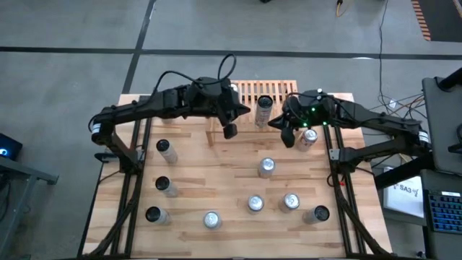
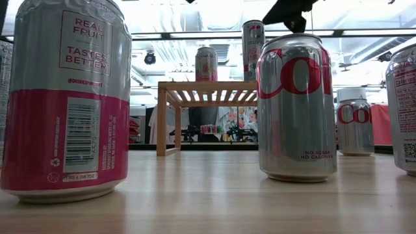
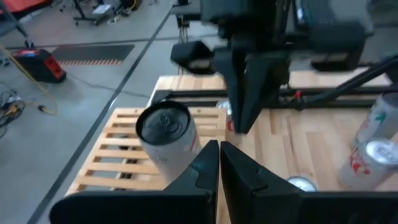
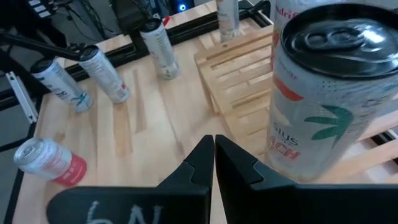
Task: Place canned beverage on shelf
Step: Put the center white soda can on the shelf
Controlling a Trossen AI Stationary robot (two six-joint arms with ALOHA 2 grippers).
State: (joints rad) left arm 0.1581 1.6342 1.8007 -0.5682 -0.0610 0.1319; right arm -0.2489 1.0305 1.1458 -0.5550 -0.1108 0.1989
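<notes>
The low slatted wooden shelf (image 1: 249, 92) stands at the table's far middle. A tall white can (image 1: 264, 110) stands upright on its slats and also shows in the left wrist view (image 3: 166, 138) and the right wrist view (image 4: 323, 93). The low view shows this can (image 2: 253, 40) and a pink can (image 2: 206, 64) on top of the shelf (image 2: 208, 86). My left gripper (image 1: 229, 131) is shut and empty over the shelf's near edge, left of the can. My right gripper (image 1: 287, 137) is shut and empty at the shelf's right near corner.
A red-and-silver can (image 1: 308, 137) stands just right of my right gripper. Several more cans stand on the table: three down the left side (image 1: 166, 150), others in the middle (image 1: 267, 167) and along the near part (image 1: 255, 204). Two big cans (image 2: 298, 107) stand close to the low camera.
</notes>
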